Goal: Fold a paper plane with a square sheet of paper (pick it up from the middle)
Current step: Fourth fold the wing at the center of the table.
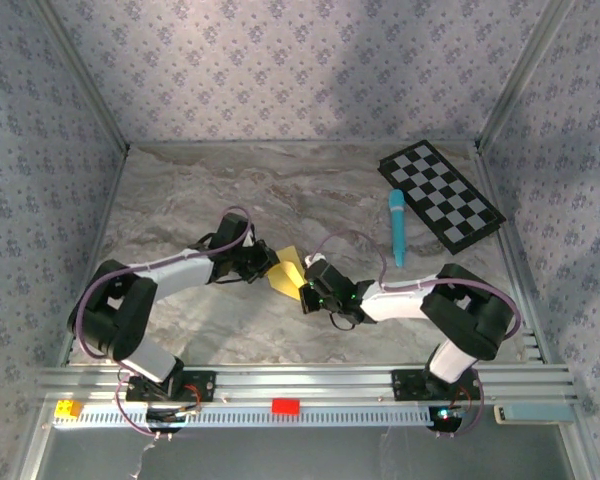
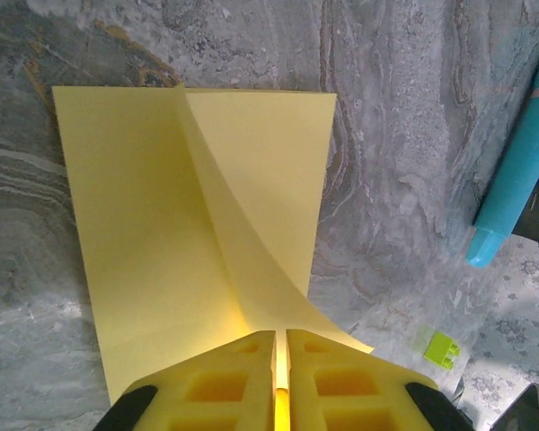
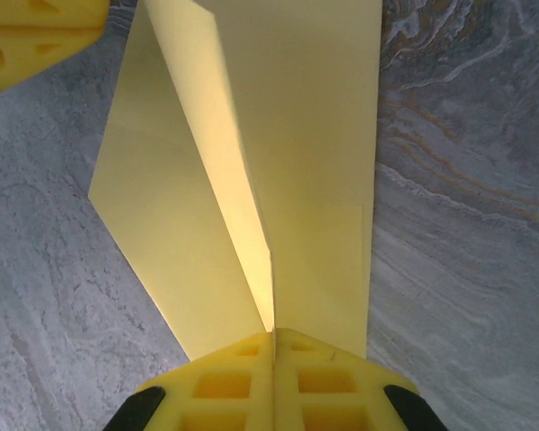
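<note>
Marble table (image 1: 180,200), yellow paper (image 1: 288,268) (half-folded), long axis left-right, crease lengthwise

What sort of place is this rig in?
Probably a lab test cell, not a home: aluminium frame rail, patterned backdrop walls, a checkered board on the marble-look tabletop.

Blue marker (image 1: 397,228) beside checkered board (image 1: 441,195)

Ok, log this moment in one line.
left pincer: slightly open at yellow paper | right pincer: shut on yellow paper | fold: partly creased, unfinished
</note>
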